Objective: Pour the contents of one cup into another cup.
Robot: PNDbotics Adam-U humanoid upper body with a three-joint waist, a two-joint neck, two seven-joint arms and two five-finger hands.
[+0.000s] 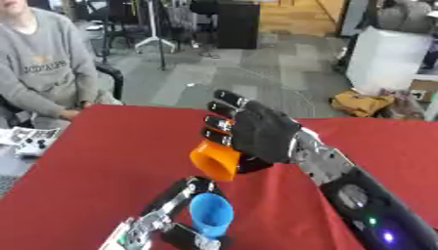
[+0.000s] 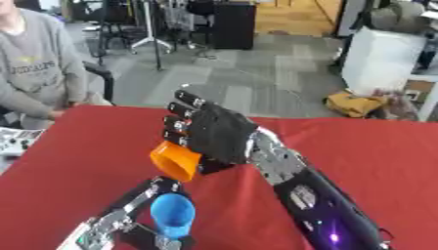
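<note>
red-covered bench point(image 1: 102, 146) in a cluttered grey-floored room, right hand point(image 1: 261, 132) wrapped around a tipped orange cup point(image 1: 214, 160) above the blue cup point(image 1: 211, 214) clasped by the left hand point(image 1: 175, 229).

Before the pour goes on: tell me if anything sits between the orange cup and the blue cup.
The left hand's fingers do. The orange cup, tilted in the right hand, hangs just above the blue cup, held by the left hand, with its fingers between them.
</note>
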